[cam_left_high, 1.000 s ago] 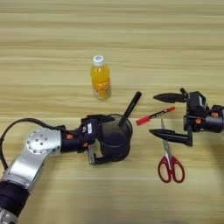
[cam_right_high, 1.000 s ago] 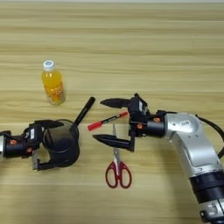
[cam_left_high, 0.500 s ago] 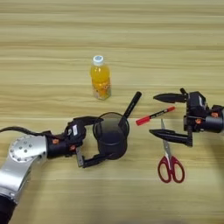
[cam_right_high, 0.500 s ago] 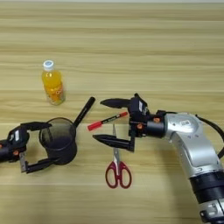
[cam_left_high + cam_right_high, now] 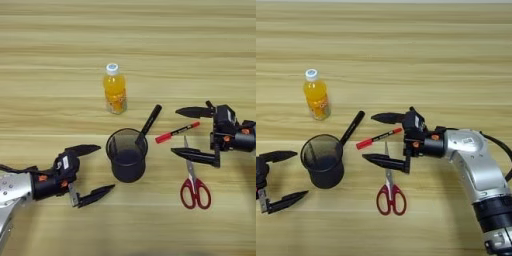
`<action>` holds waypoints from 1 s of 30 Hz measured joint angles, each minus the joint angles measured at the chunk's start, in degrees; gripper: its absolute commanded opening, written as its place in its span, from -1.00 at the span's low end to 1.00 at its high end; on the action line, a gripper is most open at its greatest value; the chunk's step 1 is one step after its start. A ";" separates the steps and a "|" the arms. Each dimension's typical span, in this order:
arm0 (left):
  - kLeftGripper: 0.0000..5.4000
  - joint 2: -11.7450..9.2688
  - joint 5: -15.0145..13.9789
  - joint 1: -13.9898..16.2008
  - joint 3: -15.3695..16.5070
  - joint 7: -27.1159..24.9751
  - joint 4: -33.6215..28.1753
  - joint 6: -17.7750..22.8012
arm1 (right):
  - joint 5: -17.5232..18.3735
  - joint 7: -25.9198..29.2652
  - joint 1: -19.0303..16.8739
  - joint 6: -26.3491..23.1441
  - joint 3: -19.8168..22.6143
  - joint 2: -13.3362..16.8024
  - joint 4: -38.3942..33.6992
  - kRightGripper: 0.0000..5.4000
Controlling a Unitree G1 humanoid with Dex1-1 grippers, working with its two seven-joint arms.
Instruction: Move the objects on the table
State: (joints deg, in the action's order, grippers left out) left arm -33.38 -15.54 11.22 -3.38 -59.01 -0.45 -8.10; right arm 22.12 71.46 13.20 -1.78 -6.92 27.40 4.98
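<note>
Whole left arm leftward and toward the near side.

Nothing to note in either view apart from task's own things and robot. Light wooden table top point(image 5: 128, 40) with horizontal plank grain fills both pictures edge to edge; everything resting on it belongs to task.

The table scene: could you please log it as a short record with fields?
bottle: upright, behind cup
cup: upright, black marker lying on the table behind it
red pen: flat, right of cup
scissors: flat, blades under right gripper's lower finger
left gripper: open, left of cup, apart from it
right gripper: open, fingers astride red pen's end
</note>
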 measured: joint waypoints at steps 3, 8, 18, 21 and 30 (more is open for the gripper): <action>1.00 -0.65 -1.59 2.22 2.73 0.42 -3.05 0.59 | 0.01 0.04 0.04 0.09 0.06 -0.02 0.41 0.99; 1.00 -1.98 -6.29 6.20 7.72 0.63 -10.04 1.74 | 0.01 0.13 0.07 0.23 0.09 -0.05 1.20 0.99; 1.00 0.97 -21.94 1.83 13.71 8.34 -23.26 10.09 | 0.29 -4.91 0.22 1.46 2.91 -2.61 1.70 0.99; 1.00 3.15 -19.23 -0.26 12.40 12.73 -23.14 10.17 | 0.39 -9.97 0.49 2.60 5.31 -4.50 1.69 0.99; 1.00 11.86 -3.63 -5.56 7.68 28.21 -15.92 8.12 | 0.38 -21.57 0.52 6.01 10.16 -9.14 1.91 0.99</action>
State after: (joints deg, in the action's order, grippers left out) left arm -21.51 -19.17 5.66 4.30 -30.80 -16.37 0.02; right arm 22.50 49.90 13.72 4.22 3.24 18.27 6.89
